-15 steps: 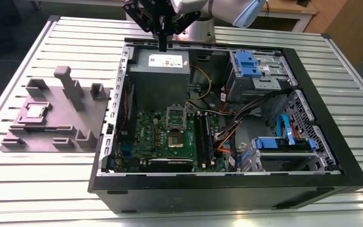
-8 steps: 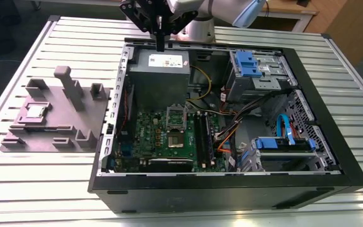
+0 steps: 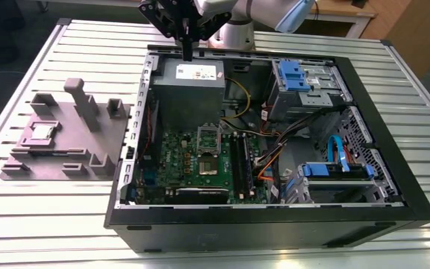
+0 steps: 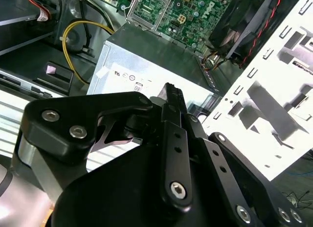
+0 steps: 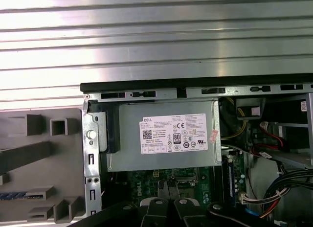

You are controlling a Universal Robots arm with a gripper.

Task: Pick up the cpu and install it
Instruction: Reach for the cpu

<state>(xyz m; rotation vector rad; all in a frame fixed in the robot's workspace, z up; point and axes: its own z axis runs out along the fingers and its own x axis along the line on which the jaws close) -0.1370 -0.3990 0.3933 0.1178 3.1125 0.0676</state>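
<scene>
Cpu (image 3: 42, 132) on grey fixture (image 3: 103, 140), well apart from tool (image 3: 187, 56): closed, holding nothing.

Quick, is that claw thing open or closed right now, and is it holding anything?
Gripper: jaws closed, empty; the cpu sits on its grey fixture.

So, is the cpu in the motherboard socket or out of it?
Out. In the exterior view the cpu lies on the grey fixture beside the case, and the socket looks bare.
</scene>
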